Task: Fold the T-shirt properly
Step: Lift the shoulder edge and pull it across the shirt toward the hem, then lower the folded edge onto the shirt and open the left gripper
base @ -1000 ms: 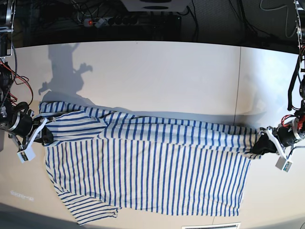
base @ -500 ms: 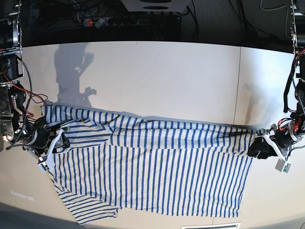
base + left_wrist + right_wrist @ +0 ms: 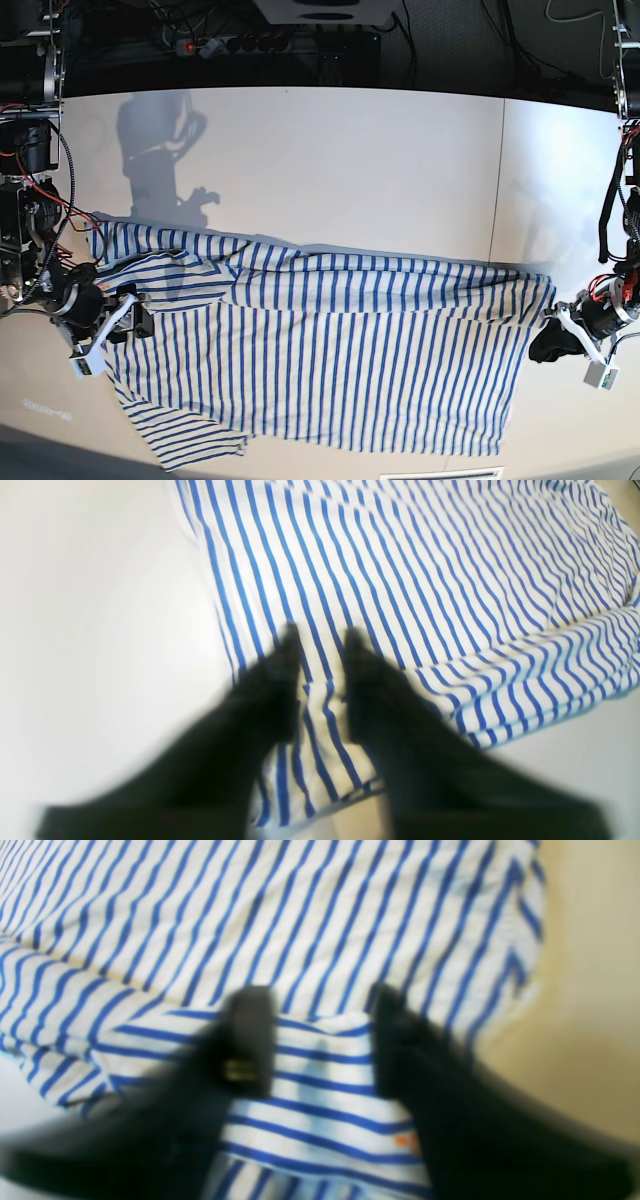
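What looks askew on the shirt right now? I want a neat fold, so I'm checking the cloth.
The T-shirt is not flat: its far edge is bunched into a rumpled ridge, and one sleeve sticks out at the near corner. The left gripper and right gripper each straddle a fold of cloth.

Both wrist views are partly out of focus (black fingers (image 3: 280, 680) blurred), and their edges cut off the T-shirt (image 3: 425, 580).
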You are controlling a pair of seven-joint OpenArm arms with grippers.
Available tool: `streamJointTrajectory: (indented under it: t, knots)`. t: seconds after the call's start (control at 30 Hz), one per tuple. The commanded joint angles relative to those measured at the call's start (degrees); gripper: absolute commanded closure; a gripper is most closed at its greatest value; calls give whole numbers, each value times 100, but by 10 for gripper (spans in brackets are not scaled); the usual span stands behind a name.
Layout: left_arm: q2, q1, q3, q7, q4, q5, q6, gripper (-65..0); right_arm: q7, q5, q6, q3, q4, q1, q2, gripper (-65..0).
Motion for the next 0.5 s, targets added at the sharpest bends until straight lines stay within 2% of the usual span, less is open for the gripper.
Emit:
streamJointTrajectory:
  t: [0.0, 0.03, 0.23, 0.33, 0.47]
  knots:
    - [9, -173, -42, -57, 81, -118, -65, 0, 105, -28, 232, 50, 22, 149, 20, -48]
    - [103, -173, -42, -35, 81, -37, -65, 0, 105, -127, 232, 52, -22, 149, -46, 0]
    - [713, -173, -42, -63, -378, 874, -52, 0, 348, -684, 227, 50, -581, 151, -315, 0]
    - [890, -173, -42, -103, -636, 1401, 219, 0, 372, -691, 227, 50, -942, 149, -356, 0]
    - [1010, -173, -42, -37, -962, 1963, 752, 0, 367, -601, 227, 50, -1397, 144, -361, 0]
